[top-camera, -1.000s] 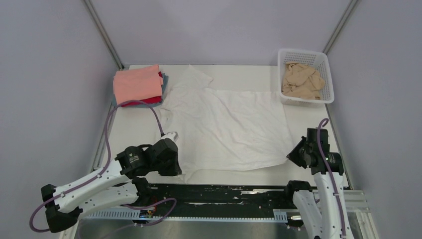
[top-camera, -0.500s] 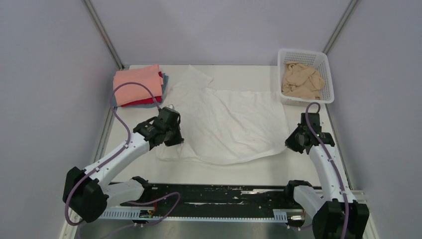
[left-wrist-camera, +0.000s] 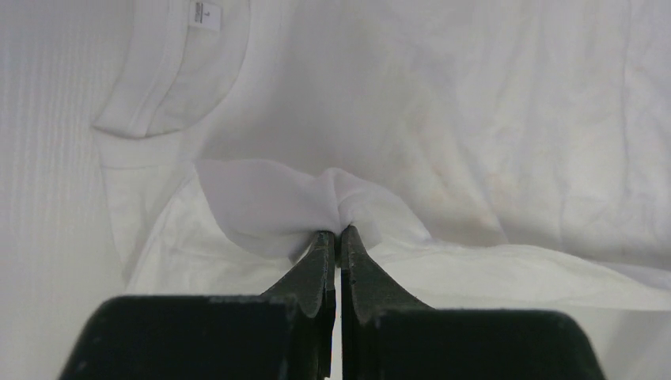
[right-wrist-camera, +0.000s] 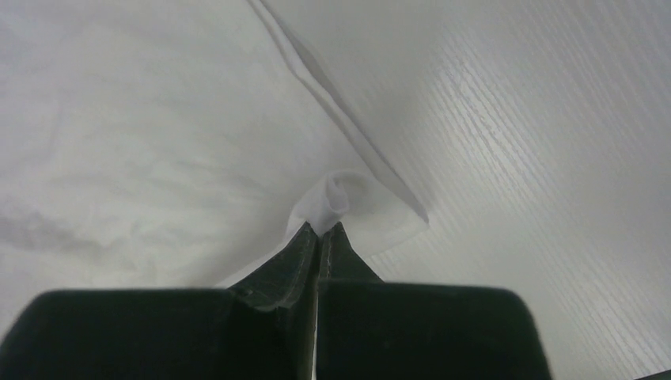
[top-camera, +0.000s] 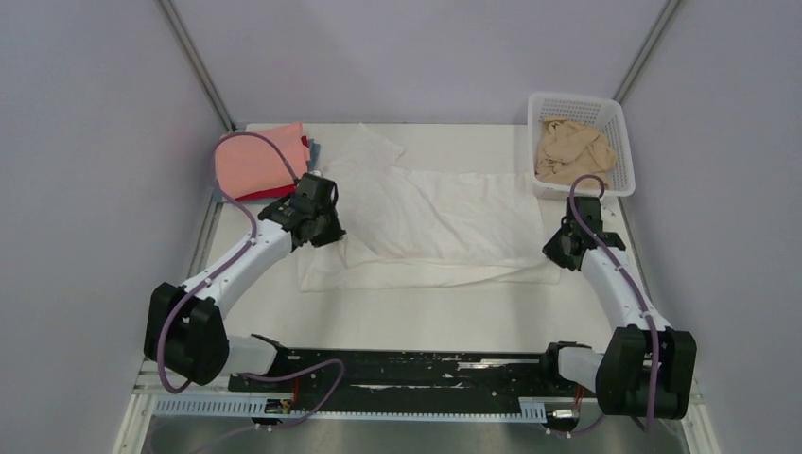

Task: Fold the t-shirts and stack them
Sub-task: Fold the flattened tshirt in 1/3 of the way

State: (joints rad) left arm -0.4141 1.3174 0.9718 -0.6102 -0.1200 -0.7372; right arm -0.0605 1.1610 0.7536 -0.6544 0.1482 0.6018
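Note:
The large wrinkled white t-shirt (top-camera: 435,222) lies across the middle of the table, its near edge folded up over its body. My left gripper (top-camera: 326,232) is shut on the shirt's left near corner, pinched cloth bunching at the tips (left-wrist-camera: 336,231), the neck collar (left-wrist-camera: 170,75) just beyond. My right gripper (top-camera: 558,253) is shut on the right near corner, cloth puckered at the tips (right-wrist-camera: 319,228). A folded stack with the salmon-pink shirt (top-camera: 251,163) on top of red and blue-grey shirts sits at the back left. A beige-tan shirt (top-camera: 572,151) lies crumpled in the basket.
The white plastic lattice basket (top-camera: 619,142) stands at the back right corner. Grey walls enclose the table on three sides. A black rail (top-camera: 416,369) runs along the near edge between the arm bases. Bare tabletop (top-camera: 444,317) shows in front of the shirt.
Both grippers have moved away from the near edge toward the back, carrying the white shirt's near corners over its body, so the shirt is now folded to a narrower band.

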